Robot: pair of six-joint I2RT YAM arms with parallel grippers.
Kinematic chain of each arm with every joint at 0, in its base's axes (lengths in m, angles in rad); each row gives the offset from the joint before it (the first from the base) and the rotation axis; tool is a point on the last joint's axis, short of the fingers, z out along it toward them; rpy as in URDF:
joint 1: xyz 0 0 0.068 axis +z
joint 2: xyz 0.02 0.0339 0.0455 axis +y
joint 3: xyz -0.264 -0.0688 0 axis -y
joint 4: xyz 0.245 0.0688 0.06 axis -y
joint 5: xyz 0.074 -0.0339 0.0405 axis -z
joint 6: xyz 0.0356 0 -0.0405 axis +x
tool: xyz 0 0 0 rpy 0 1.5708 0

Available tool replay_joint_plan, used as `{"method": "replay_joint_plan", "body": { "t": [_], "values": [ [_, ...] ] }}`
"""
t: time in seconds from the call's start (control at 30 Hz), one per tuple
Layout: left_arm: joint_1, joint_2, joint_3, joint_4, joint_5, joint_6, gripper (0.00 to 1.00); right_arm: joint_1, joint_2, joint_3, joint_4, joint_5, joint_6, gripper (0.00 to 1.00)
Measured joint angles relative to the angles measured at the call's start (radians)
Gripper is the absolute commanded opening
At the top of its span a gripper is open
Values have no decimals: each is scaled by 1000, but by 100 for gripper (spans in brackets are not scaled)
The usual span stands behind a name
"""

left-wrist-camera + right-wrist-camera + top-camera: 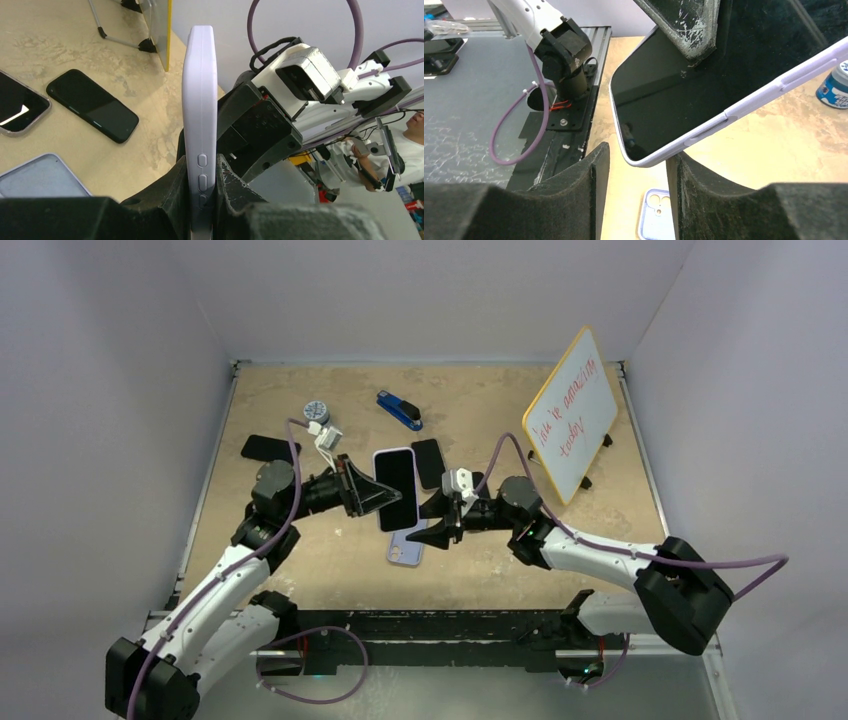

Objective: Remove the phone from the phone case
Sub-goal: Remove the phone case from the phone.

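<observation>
— Phone (pixel 397 488): where was it?
— In its lilac case (pixel 200 100), raised above the table (pixel 480 400) and clamped by the left fingers (pixel 175 182). The right fingers (pixel 596 172) stood apart on either side of its lower corner.
— Any writing?
— Red handwriting on the whiteboard (pixel 572 418), roughly "amazing today". A second lilac case (pixel 407 548) lay beneath.

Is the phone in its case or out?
In: the lilac case wraps round the black phone, pinched in the left claw.

The cased phone (pixel 397 488) hangs mid-table over a spare case (pixel 407 546), 1 bare phone (pixel 428 462) just right, a stapler (pixel 399 410) farther back, a whiteboard (pixel 572 415) far right.
</observation>
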Motion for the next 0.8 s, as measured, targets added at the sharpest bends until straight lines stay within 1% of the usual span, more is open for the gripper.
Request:
{"method": "replay_joint_plan", "body": {
  "t": [0.23,0.5,0.57,0.67,0.73,0.8],
  "values": [
    [0,-4,2,-35,44,55,0,-9,1,0,-9,-48,11,41],
    [0,-39,2,-26,79,76,0,-30,5,5,48,-122,73,30],
    [0,-48,2,-11,90,76,0,-31,12,9,73,-142,95,26],
    [0,-60,-1,24,105,76,0,-35,30,22,98,-167,123,18],
    [3,-63,-9,65,117,68,0,-35,41,35,105,-185,132,9],
    [5,-63,-24,113,121,47,0,-35,50,47,103,-200,129,3]
  ]
}}
